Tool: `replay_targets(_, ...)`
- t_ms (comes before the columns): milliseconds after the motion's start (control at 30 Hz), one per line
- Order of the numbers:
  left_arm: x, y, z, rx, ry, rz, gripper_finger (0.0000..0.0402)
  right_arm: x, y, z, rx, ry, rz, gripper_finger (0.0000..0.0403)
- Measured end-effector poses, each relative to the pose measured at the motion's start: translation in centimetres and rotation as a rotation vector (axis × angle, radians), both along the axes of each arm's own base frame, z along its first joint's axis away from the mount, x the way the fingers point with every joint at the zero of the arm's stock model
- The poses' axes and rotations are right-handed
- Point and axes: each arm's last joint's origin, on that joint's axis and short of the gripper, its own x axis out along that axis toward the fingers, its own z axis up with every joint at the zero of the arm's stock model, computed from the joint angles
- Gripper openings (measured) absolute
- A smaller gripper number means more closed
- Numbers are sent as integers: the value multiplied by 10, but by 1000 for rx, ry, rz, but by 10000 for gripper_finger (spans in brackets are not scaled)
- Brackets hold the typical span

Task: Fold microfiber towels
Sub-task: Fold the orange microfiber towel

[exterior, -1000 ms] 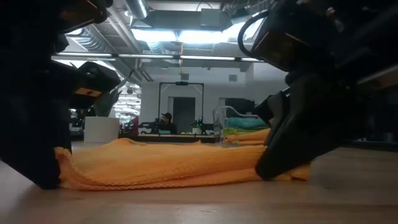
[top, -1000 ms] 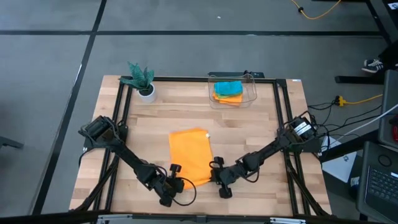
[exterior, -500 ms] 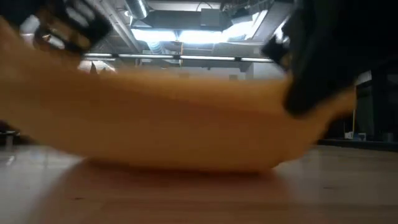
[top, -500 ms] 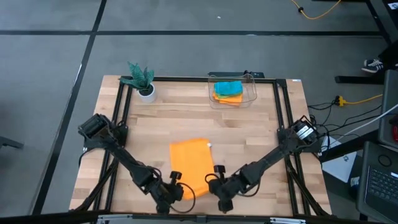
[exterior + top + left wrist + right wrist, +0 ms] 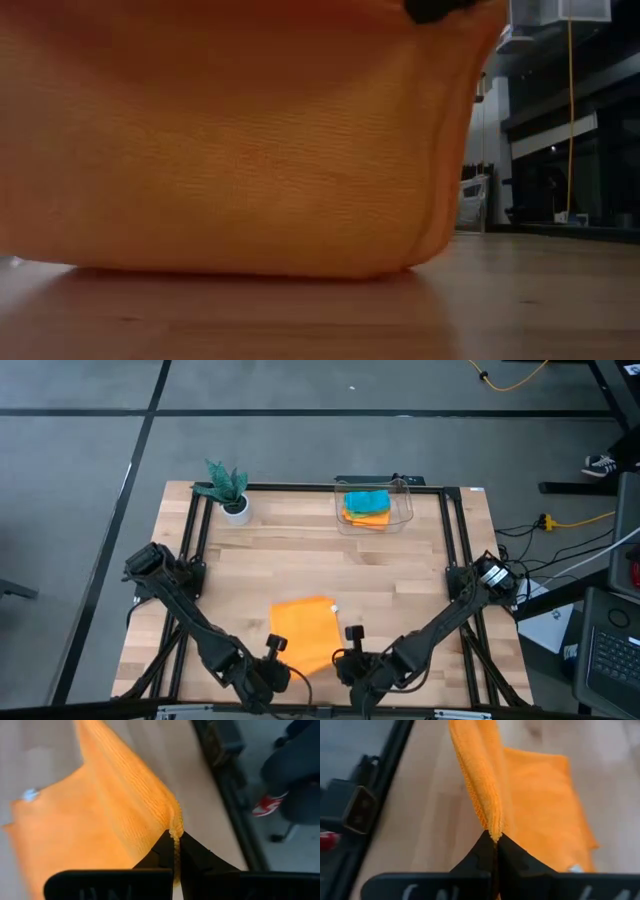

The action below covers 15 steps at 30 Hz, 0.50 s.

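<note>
An orange microfiber towel [image 5: 303, 628], folded to a narrow rectangle, lies near the table's near edge. Its near end is raised and fills the low view [image 5: 230, 140]; its far part rests on the wood. My left gripper [image 5: 283, 660] is shut on the towel's near-left corner. My right gripper [image 5: 340, 657] is shut on its near-right corner. A teal-blue towel [image 5: 366, 498], a lime green one and another orange one [image 5: 368, 517] lie stacked in the clear bin [image 5: 402, 510] at the far side. My left gripper pinches the towel's near-left corner [image 5: 174, 829] between its two shut fingers, at their tips. That end is lifted and the cloth slopes away down to the table. My right gripper pinches the near-right corner [image 5: 493, 831] at its fingertips, on a doubled edge of more than one layer. That end is raised and the rest slopes down to the table.
A small green plant in a white pot [image 5: 230, 490] stands at the far left. The black table frame [image 5: 196, 540] runs along both sides. Bare wood [image 5: 300, 555] lies between the towel and the bin.
Both grippers have gone toward the table's near edge and up, holding the towel's near corners. The towel's near end has lifted off the wood and now hangs before the low camera. Its far edge has slid toward the near edge.
</note>
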Motion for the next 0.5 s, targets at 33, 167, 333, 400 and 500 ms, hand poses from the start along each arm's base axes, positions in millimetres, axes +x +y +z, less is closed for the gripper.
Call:
replay_targets(33,0,1,2,20,7,6,0,1,-2,0,-17,-6,-4,4)
replay_targets(167,-2,12,0,104,57,36,0,9,-13,1,-85,-25,-29,4)
replay_targets(333,-2,30,-9,223,117,88,0,23,-40,-5,-140,-12,-84,4)
replay_targets(400,0,39,-14,255,142,110,0,29,-54,-11,-161,6,-106,4)
replay_targets(500,2,55,-28,301,185,147,0,33,-74,-25,-172,33,-147,4)
